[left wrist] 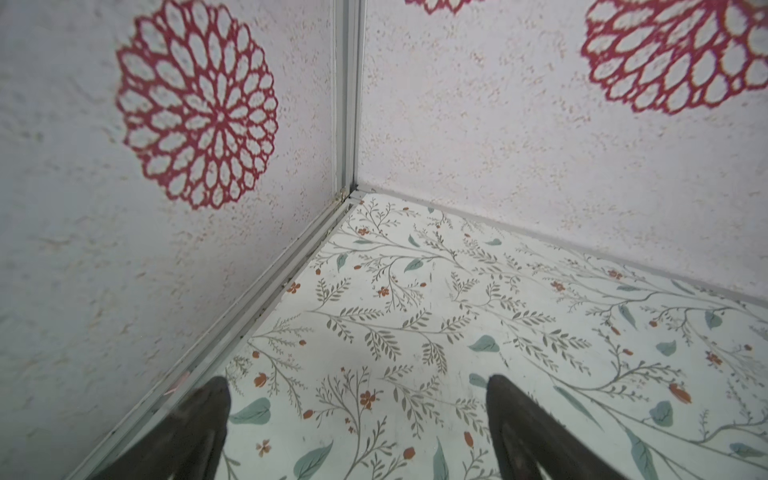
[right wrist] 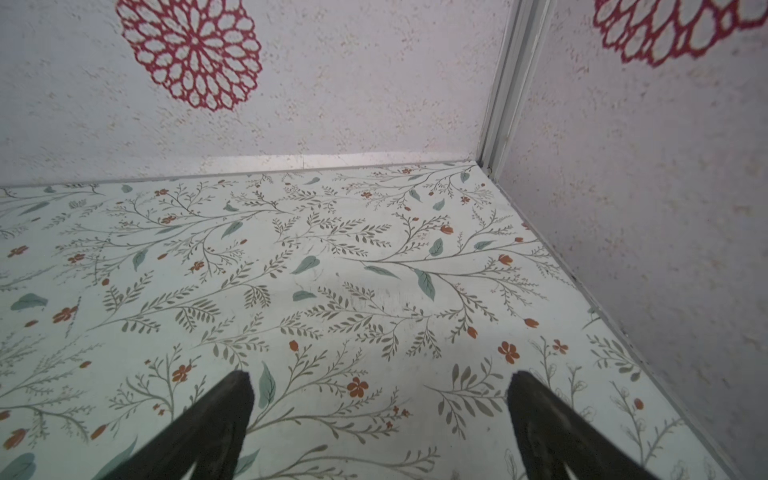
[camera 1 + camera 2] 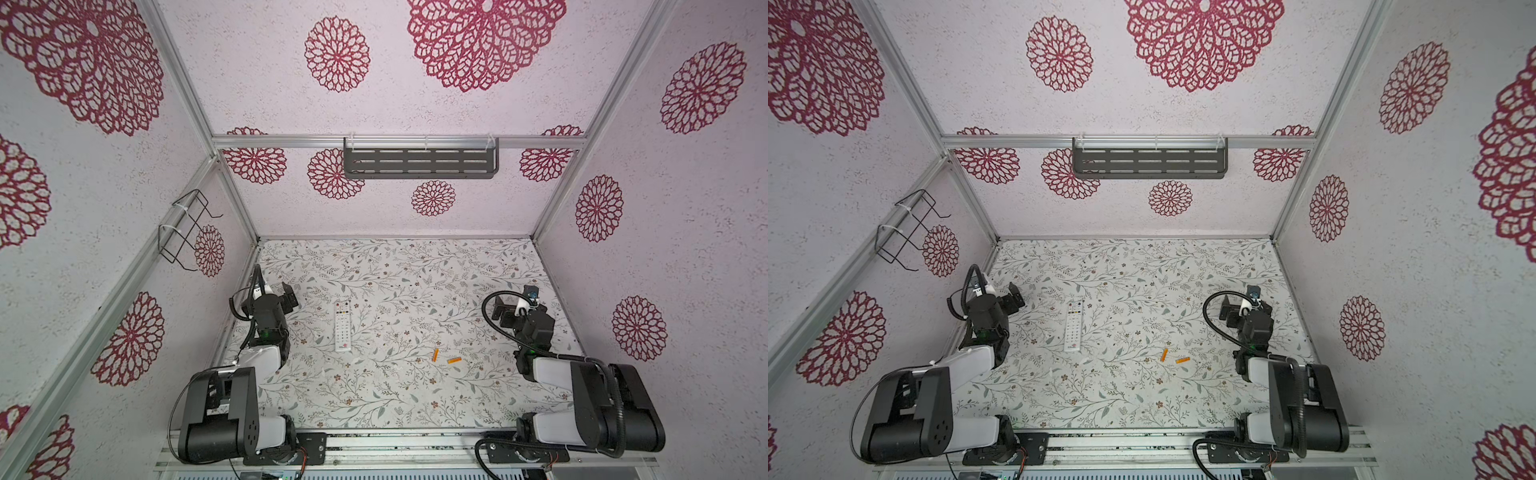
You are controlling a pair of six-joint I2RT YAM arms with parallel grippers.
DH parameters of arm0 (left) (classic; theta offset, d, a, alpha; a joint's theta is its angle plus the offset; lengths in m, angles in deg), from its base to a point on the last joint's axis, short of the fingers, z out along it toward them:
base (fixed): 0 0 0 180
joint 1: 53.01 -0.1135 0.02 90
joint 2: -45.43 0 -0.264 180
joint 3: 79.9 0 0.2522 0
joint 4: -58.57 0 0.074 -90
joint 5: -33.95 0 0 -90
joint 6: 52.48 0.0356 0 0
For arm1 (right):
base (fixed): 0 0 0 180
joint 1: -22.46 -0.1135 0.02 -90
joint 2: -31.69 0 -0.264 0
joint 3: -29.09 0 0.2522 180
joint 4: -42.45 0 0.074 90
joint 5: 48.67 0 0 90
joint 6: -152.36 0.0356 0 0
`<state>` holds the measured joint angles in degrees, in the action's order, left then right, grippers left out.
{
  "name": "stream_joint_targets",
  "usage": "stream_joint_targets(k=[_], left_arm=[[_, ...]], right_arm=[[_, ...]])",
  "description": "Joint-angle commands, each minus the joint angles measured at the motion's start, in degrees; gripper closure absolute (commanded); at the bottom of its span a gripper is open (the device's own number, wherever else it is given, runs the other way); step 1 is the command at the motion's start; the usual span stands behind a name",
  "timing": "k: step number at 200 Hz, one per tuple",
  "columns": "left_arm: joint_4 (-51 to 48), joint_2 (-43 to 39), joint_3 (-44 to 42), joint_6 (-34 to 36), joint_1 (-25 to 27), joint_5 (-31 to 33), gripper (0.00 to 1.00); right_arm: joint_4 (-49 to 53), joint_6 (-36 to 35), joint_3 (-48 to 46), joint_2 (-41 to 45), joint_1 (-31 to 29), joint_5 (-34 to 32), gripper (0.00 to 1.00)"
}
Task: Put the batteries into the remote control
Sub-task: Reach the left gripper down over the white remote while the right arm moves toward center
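Wire rack (image 3: 185, 226) hangs on the left wall, above the table (image 3: 395, 270) w/ its leaf-and-flower print. Left gripper (image 3: 292, 296) (image 3: 1016, 297) is raised near the table's left edge, jaws spread wide and holding nothing; in the left wrist view (image 1: 355, 380) only bare printed surface shows btwn the two dark fingertips (image 1: 216, 395), w/ the corner of the enclosure ahead. Just right of that arm, not touching it, the remote control (image 3: 343, 328) (image 3: 1074, 326) lies flat, buttons up, lengthwise front to back: coloured buttons at the far end, red logo at the near end. On the back wall, above centre, a dark slotted shelf (image 3: 419, 160) is fixed to the rail. Further right and a bit nearer the front, the batteries lie on the table, well apart from the remote: one orange cell (image 3: 435, 354) (image 3: 1164, 354) angled approx front to back, the other (image 3: 454, 360) (image 3: 1182, 360) just beside it, nearly crosswise, a small gap btwn them. Right gripper (image 3: 500, 312) sits near the table's right edge, jaws also wide apart and empty; the right wrist view (image 2: 380, 376) shows only bare table btwn its tips.
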<state>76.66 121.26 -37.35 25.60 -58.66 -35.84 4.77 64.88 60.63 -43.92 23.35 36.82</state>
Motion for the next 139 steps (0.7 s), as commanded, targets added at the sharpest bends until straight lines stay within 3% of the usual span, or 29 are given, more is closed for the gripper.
stream_joint_targets(k=[1, 26, 47, 105, 139], left_arm=[[-15.6, -4.8, 6.0, -3.5, 0.1, -0.9, 0.03], [-25.0, -7.7, 11.1, -9.5, 0.2, -4.5, 0.02], [-34.1, -7.4, 16.6, -15.4, 0.4, -8.0, 0.02], [-43.6, -5.3, 24.2, -22.8, 2.0, -20.1, 0.03], [-60.0, 2.1, 35.6, -23.1, 3.8, -24.2, 0.02]], right_arm=[[14.6, 8.0, 5.2, 6.4, -1.1, -4.0, 0.01], [40.4, 18.8, 14.6, 9.6, -2.6, -12.6, 0.01], [55.4, 21.3, 21.1, 9.8, -3.5, -12.0, 0.01], [72.9, 24.3, 32.6, 12.0, -14.4, -10.5, 0.01], [75.3, 27.2, 35.0, 12.9, -22.0, -11.9, 0.01]])
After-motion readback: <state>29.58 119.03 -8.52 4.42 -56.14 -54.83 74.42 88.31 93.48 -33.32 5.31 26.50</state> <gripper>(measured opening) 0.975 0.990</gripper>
